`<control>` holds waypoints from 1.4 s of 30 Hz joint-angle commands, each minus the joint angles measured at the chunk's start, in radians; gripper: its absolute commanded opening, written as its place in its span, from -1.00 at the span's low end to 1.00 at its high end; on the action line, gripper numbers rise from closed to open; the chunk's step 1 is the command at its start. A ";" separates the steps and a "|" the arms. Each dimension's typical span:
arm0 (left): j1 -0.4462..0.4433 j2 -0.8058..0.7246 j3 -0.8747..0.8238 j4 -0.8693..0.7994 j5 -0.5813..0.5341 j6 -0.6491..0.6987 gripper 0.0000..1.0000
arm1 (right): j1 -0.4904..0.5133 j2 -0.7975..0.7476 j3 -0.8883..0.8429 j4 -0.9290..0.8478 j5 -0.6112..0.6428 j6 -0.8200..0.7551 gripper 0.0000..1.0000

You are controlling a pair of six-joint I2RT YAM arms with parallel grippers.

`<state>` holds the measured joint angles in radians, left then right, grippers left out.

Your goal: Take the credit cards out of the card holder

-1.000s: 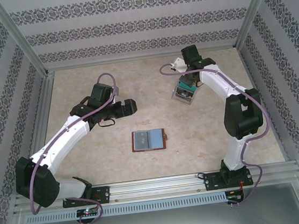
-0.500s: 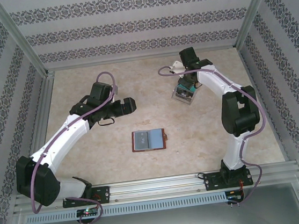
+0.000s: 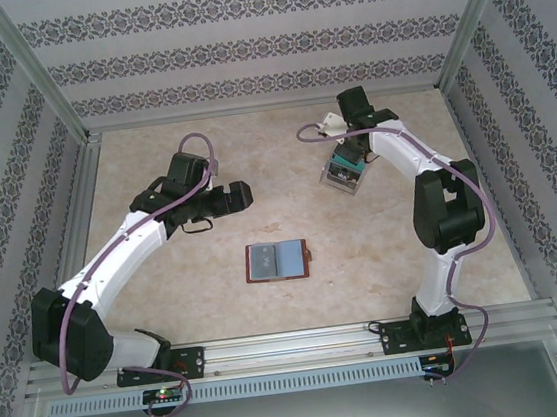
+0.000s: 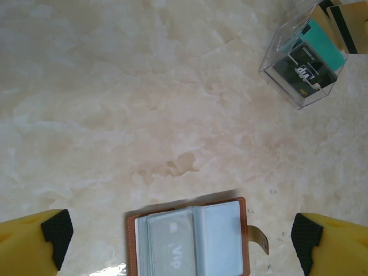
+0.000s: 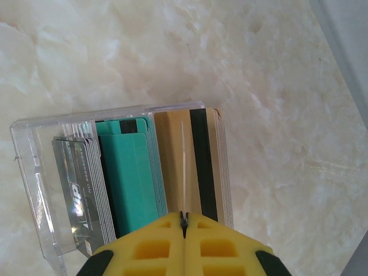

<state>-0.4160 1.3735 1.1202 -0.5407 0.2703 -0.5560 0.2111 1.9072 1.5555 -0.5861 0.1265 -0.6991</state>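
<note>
Near the front middle of the beige marble-patterned table (image 3: 251, 141) the small brown leather card holder (image 3: 277, 261) lay spread open and flat, its snap tab sticking out to the right. A grey credit card (image 4: 169, 244) marked VIP sat in its left pale blue-grey pocket. A little farther back and to the left, the left gripper (image 3: 240, 198) hung over bare table with its yellow fingers (image 4: 34, 247) spread wide, holding nothing. Well apart, at the far right, stood a clear plastic box (image 3: 343, 173) packed with grey, teal (image 5: 129, 178) and tan black-striped cards (image 5: 175, 161). The right gripper (image 5: 184, 221) hovered over the tan stack, fingers pressed together; whether a thin card edge was nipped between them I could not tell.
</note>
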 commanded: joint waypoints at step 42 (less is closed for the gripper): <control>0.037 0.024 0.028 0.003 0.038 0.021 0.99 | -0.028 0.100 0.039 0.044 0.151 0.077 -0.35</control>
<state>-0.3965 1.3853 1.1202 -0.5404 0.2951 -0.5560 0.1978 1.9949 1.5585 -0.5446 0.2493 -0.6563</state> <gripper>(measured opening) 0.994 0.325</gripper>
